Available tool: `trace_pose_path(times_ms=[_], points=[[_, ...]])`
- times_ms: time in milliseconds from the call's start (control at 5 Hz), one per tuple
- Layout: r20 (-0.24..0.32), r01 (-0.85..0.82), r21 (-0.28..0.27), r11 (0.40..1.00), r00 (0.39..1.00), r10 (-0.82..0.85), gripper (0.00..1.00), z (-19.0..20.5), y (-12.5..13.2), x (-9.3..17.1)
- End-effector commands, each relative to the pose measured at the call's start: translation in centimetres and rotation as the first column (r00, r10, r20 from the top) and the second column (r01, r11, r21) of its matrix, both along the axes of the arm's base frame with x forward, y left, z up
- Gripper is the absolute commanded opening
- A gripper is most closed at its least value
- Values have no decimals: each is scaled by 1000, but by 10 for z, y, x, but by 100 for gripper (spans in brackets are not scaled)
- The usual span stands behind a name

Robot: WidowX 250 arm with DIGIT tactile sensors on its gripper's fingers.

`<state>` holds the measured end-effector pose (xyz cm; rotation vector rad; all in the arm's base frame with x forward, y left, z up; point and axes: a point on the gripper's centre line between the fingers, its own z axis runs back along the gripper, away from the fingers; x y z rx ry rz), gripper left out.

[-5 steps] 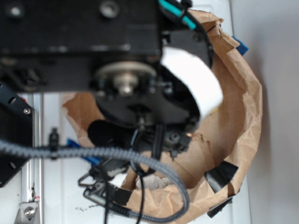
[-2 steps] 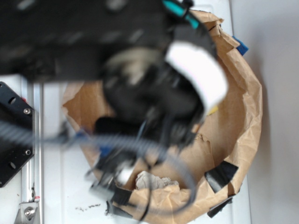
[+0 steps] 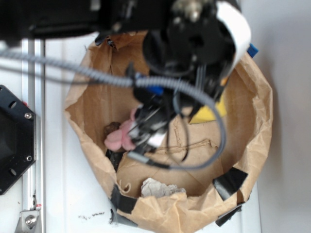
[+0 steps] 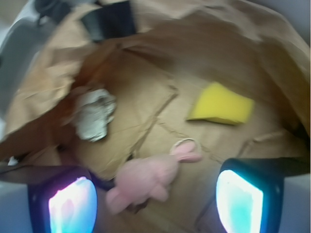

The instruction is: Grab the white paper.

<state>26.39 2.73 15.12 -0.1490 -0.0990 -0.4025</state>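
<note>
Down in the large brown paper bag (image 4: 146,104) we see the small crumpled wad of greyish-white paper (image 4: 95,114), wrinkled all over, with pale highlights and darker folds, smaller than the pink plush bunny (image 4: 148,177). In the wrist view the wad lies on the bag's floor at the left, close to the creased side wall. Our black gripper (image 4: 155,201) hangs above the bag with its two fingers spread wide and nothing between them; the left glowing fingertip (image 4: 73,204) sits at the near left corner and the other at the near right. The wad is farther in than the left fingertip, apart from it and outside the gap. The bunny lies between the fingers, just beyond them. A yellow sponge wedge (image 4: 221,104) rests on the floor at the far right.

In the exterior view the arm and its braided grey cable (image 3: 194,97) cover much of the bag's inside; the gripper (image 3: 146,133) shows only in part, blurred, beside the bunny (image 3: 119,138). The wad (image 3: 158,188) peeks above the near rim, its lower part cut off. The wrist picture is soft throughout.
</note>
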Motion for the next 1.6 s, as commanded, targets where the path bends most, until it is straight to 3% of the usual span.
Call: trace_pose_path(times_ms=[0, 200, 400, 800, 1400], points=[[28, 115, 45, 992, 993, -116, 100, -16, 7, 22], [34, 233, 63, 971, 971, -235, 100, -29, 0, 24], [68, 365, 45, 930, 928, -367, 100, -31, -8, 25], [161, 595, 128, 794, 777, -608, 100, -43, -17, 15], [161, 595, 128, 794, 777, -608, 100, -43, -17, 15]])
